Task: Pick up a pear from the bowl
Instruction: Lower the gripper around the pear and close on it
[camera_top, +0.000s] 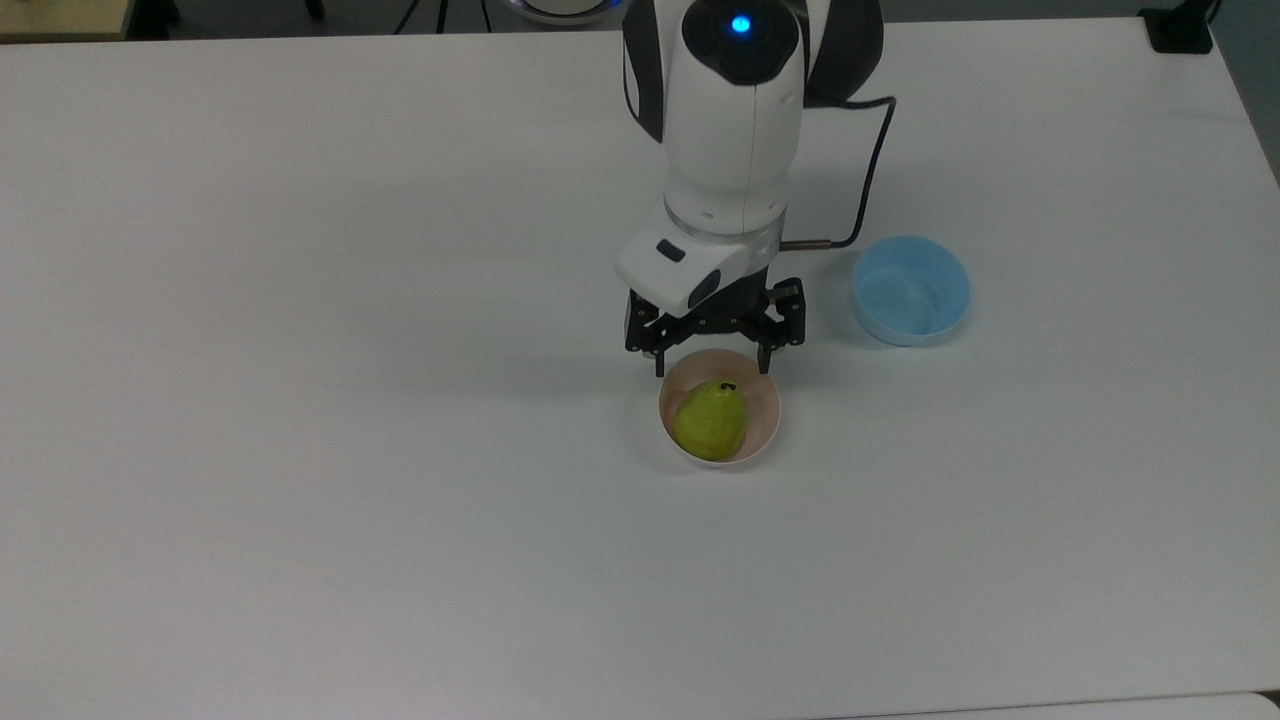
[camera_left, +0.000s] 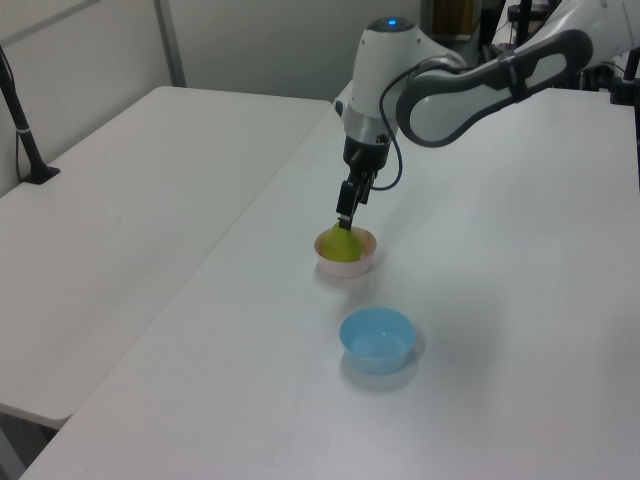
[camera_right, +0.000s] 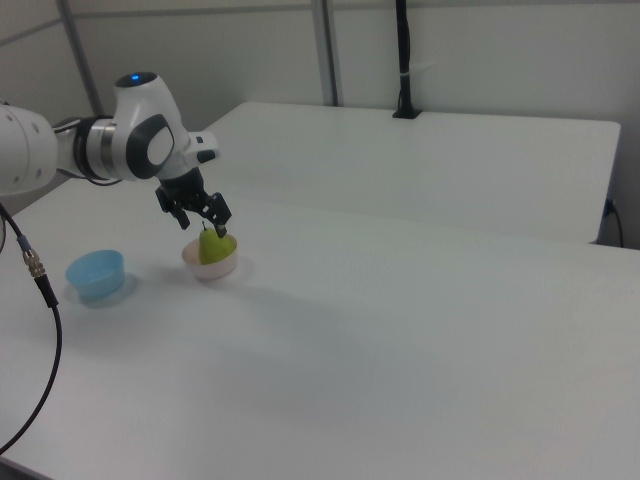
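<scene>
The yellow-green pear (camera_top: 710, 420) rests in the pale pink bowl (camera_top: 767, 404), stem toward the top view's upper side. The pear (camera_left: 344, 243) and the pink bowl (camera_left: 345, 265) also show in the left view, and in the right view the pear (camera_right: 213, 246) sits in the bowl (camera_right: 210, 266). My gripper (camera_top: 713, 368) hangs open above the bowl's far rim, its two black fingers spread about as wide as the bowl, with the pear's stem end between and below them. The gripper (camera_left: 343, 222) sits just over the pear's top, not touching it as far as I can see. Right view: gripper (camera_right: 204, 227).
A light blue bowl (camera_top: 911, 290) stands to the right of the pink one in the top view, close to the arm's cable (camera_top: 868, 190). The white table (camera_top: 300, 450) stretches wide around both bowls. A second white table (camera_left: 120, 200) adjoins on the left view's left.
</scene>
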